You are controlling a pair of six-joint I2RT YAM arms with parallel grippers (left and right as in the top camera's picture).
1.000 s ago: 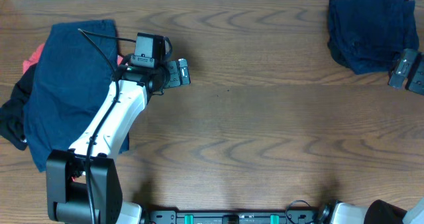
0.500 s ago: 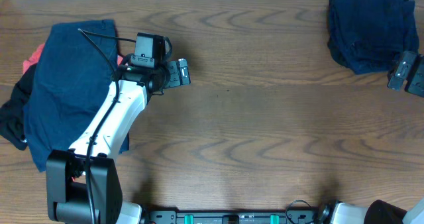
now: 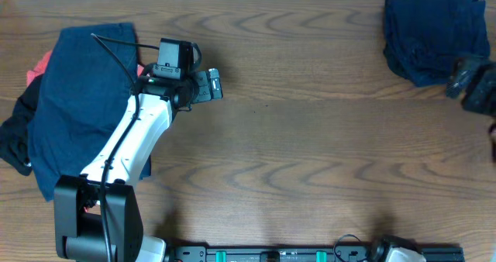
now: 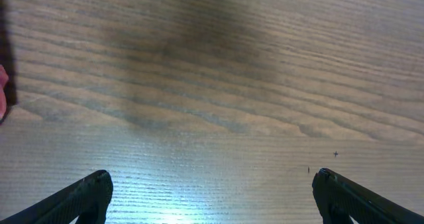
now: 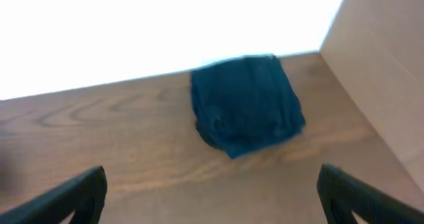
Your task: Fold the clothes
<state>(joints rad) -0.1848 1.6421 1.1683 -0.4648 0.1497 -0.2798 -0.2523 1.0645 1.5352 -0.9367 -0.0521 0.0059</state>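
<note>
A pile of clothes lies at the table's left: a large navy piece (image 3: 74, 99) on top, black fabric (image 3: 14, 138) and a red-orange edge (image 3: 37, 67) under it. A folded navy garment (image 3: 430, 33) lies at the far right corner and shows in the right wrist view (image 5: 245, 105). My left gripper (image 3: 209, 85) is open and empty over bare wood just right of the pile (image 4: 211, 184). My right gripper (image 3: 469, 87) is open and empty at the right edge, just below the folded garment (image 5: 211, 184).
The wooden table (image 3: 310, 153) spans the overhead view. The left arm's white body (image 3: 132, 146) lies across the pile's right side. A pale wall or panel (image 5: 384, 71) rises at the right of the right wrist view.
The right gripper has shifted slightly and appears blurred at the right edge. The left arm and the clothes have not moved.
</note>
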